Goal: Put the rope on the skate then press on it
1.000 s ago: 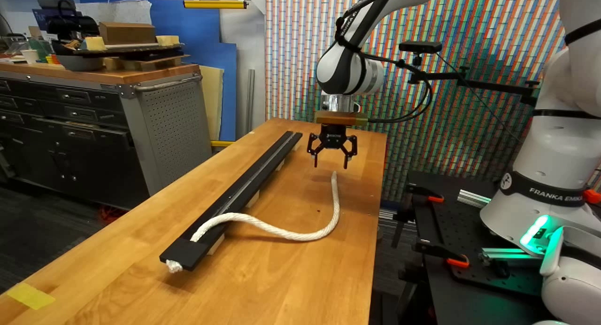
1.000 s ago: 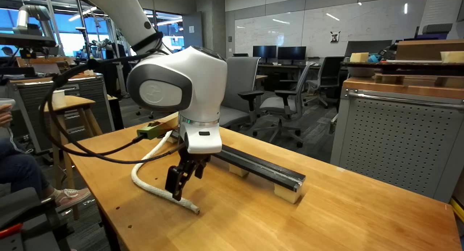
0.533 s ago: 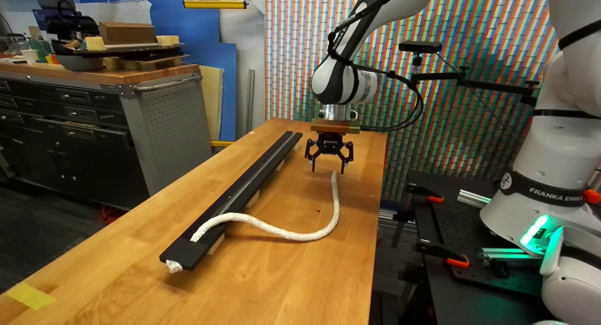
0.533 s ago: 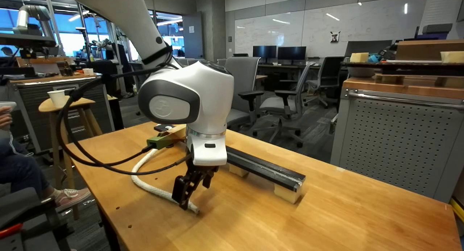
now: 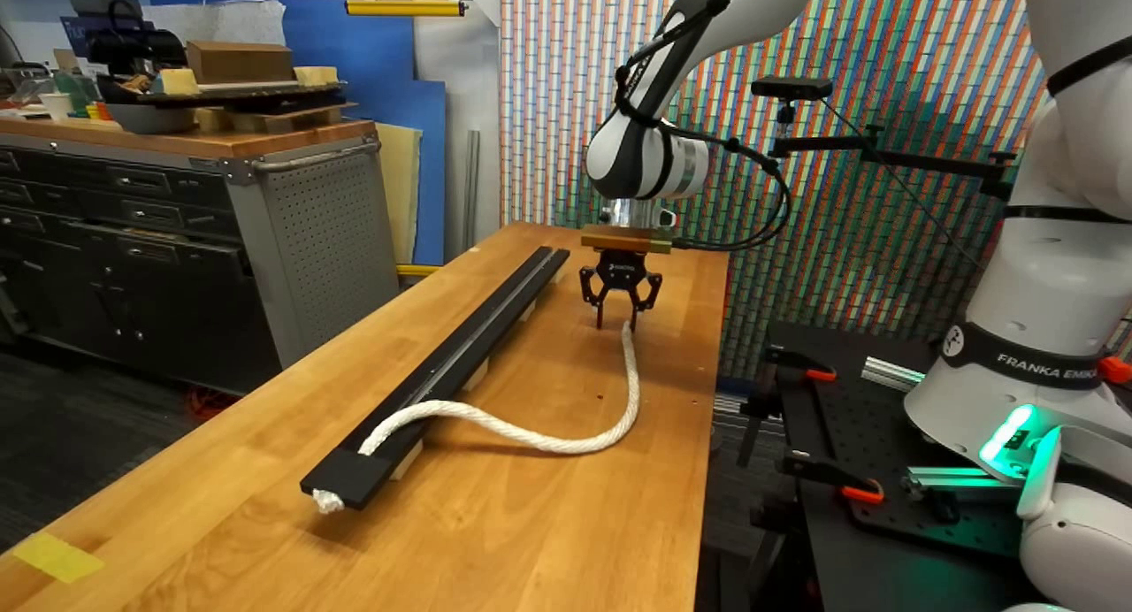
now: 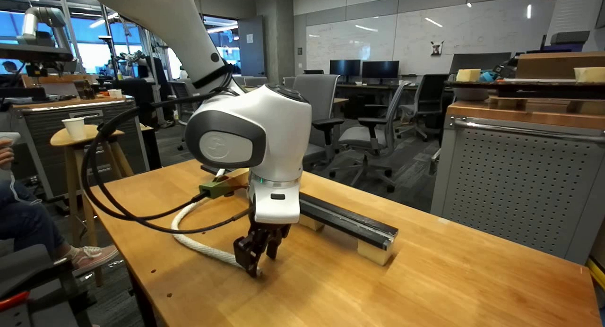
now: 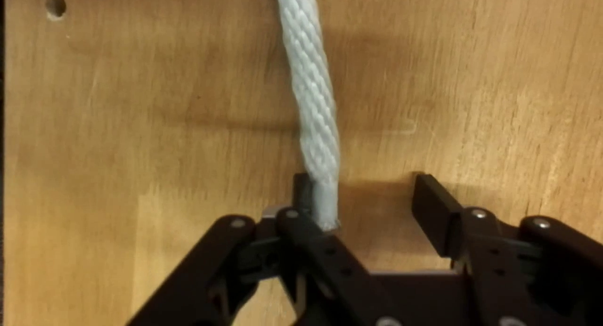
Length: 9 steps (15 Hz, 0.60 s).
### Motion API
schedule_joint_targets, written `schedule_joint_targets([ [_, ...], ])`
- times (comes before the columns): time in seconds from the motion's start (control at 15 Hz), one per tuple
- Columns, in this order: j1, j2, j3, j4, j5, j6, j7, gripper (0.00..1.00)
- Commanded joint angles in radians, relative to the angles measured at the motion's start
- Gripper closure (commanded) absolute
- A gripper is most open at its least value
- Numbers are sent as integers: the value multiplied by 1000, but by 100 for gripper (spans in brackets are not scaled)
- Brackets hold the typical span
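The white rope point(image 5: 566, 445) curves over the table in both exterior views. One end lies on the near end of the black skate point(image 5: 460, 351), where it passes under a black cover and a frayed tip pokes out. My gripper point(image 7: 362, 194) points down at the rope's free end, low over the table. Its jaws stand partly closed but apart. In the wrist view the rope point(image 7: 311, 81) end lies between them, against or very near the left finger point(image 7: 301, 191), with a wide gap to the right finger point(image 7: 435, 213). The skate is out of the wrist view.
Pale blocks point(image 6: 375, 252) raise the skate above the wooden table point(image 5: 548, 541). Yellow tape point(image 5: 58, 556) marks a table corner. A cable point(image 6: 156, 230) loops from the arm over the table. A tool cabinet point(image 5: 318, 240) stands beyond the table.
My gripper has come down to table height at the rope's free end and shifted slightly. Its fingers have drawn closer together. The rope and the skate look unmoved.
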Motion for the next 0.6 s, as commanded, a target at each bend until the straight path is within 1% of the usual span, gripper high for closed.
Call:
schedule_joint_targets([
  [0.0,-2,24,-6,26,25,15,18,70],
  [0.07,-2,23,-5,28,27,17,20,78],
  [0.27,3,18,-6,25,22,24,31,99],
  [0.4,5,13,-5,20,20,27,31,100],
  [0.47,6,10,-6,17,19,30,32,97],
  [0.53,7,8,-6,15,19,32,32,97],
])
